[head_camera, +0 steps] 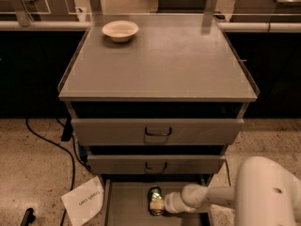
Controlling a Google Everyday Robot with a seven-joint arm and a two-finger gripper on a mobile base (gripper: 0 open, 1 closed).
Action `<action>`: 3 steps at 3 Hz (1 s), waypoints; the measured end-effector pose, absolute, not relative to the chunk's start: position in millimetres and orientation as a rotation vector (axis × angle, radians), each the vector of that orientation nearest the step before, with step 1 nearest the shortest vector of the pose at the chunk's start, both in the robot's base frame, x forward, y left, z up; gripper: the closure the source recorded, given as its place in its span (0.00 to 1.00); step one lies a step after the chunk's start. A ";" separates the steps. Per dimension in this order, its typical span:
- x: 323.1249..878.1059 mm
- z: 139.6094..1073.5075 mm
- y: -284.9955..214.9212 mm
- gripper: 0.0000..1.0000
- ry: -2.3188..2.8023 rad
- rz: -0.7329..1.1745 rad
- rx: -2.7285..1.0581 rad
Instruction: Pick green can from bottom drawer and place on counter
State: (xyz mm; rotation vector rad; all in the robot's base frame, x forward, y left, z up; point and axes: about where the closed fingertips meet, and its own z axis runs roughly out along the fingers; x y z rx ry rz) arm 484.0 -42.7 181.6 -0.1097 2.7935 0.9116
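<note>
The green can (154, 195) stands in the open bottom drawer (126, 205), near its middle. My gripper (157, 205) reaches in from the right at the end of the white arm (211, 197) and is right against the can's lower part. The arm's big white housing (268, 192) fills the lower right corner. The counter (160, 65) is the wide grey top of the cabinet above. The two handled drawers above the bottom one stand slightly pulled out.
A cream bowl (120, 30) sits at the counter's back left. A white sheet of paper (84, 201) lies on the floor left of the drawer. A black cable (51, 142) runs along the floor at left. Dark cabinets flank both sides.
</note>
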 end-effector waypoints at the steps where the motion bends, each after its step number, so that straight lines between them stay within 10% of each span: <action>1: 464.7 211.4 -73.6 1.00 2.740 1.014 -0.116; 3: 444.7 247.6 -102.4 1.00 2.650 1.132 -0.143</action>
